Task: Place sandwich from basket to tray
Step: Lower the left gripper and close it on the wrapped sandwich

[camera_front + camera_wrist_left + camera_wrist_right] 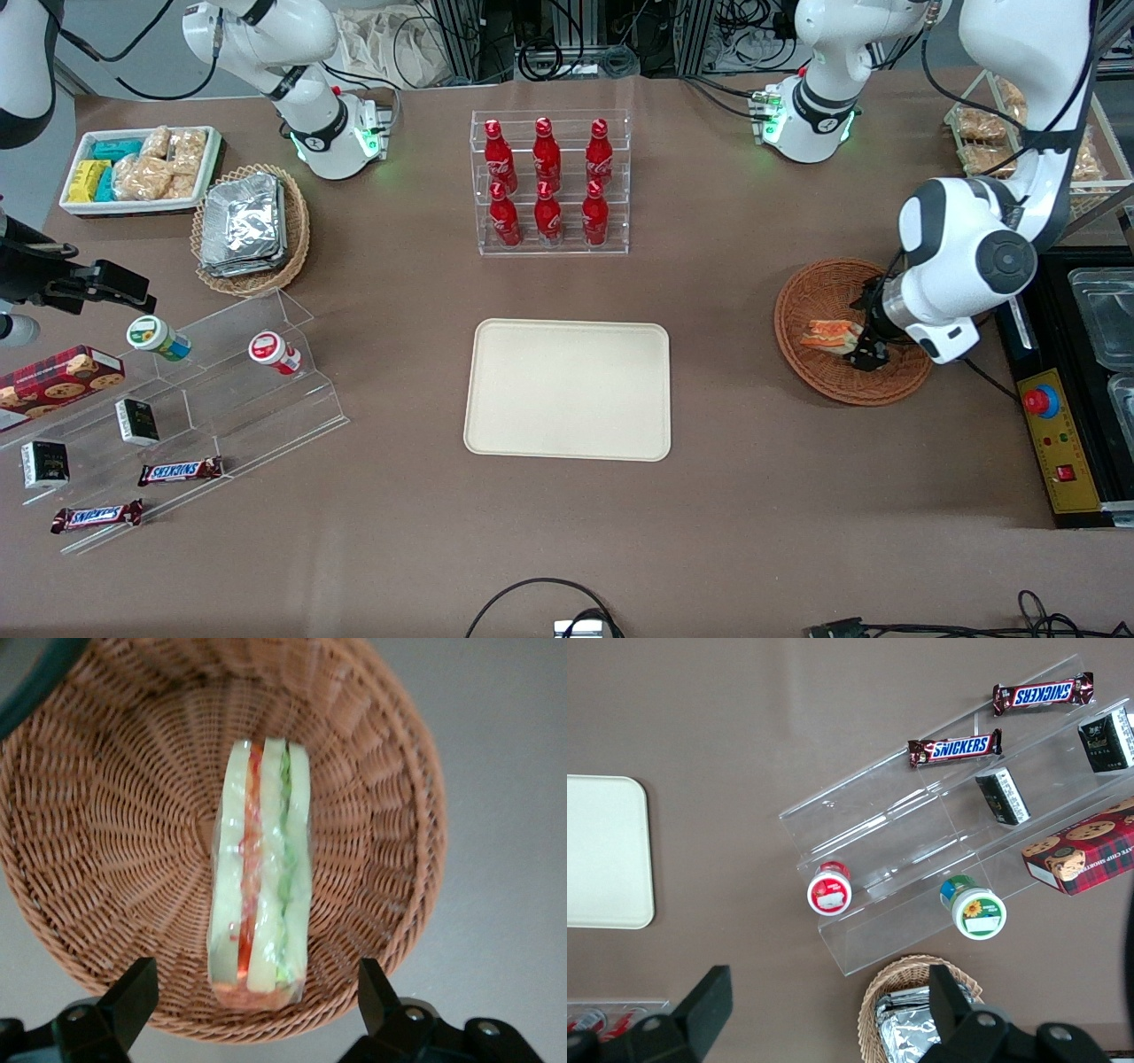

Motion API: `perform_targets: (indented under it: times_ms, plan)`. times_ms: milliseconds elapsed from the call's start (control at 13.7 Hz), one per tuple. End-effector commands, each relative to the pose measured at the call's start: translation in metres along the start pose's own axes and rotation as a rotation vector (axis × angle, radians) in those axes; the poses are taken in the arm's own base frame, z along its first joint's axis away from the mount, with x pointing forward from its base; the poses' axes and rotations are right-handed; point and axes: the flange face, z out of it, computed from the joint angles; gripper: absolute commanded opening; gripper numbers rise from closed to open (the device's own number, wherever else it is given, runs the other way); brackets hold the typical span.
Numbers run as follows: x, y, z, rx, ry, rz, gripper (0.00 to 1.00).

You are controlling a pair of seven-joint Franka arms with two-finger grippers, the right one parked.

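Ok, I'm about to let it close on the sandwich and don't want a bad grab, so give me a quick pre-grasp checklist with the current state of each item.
1. The gripper is over the basket: ok.
2. Fingers open, one on each side of the sandwich: ok.
3. Sandwich lies alone in the basket, nothing crowding it: ok.
4. Fingers low enough to catch the bread rather than its wrapping: not yet.
5. Tray bare and ready to receive it: ok.
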Motion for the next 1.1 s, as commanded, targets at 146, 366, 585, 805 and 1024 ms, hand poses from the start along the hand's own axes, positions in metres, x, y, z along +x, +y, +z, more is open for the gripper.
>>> perform_targets:
  times_ms: [146, 366, 585, 805, 1024]
  plan:
    - [-0.012, -0.003, 0.027, 0.002, 0.008, -0.003, 1.0]
    - [-0.008, -0.003, 0.027, -0.001, 0.009, -0.009, 1.0]
    - [-0.002, -0.003, 0.033, -0.005, 0.02, -0.009, 1.0]
    - [0.002, -0.003, 0.051, 0.03, 0.061, 0.043, 1.0]
    - [0.002, -0.002, 0.054, 0.026, 0.067, 0.039, 1.0]
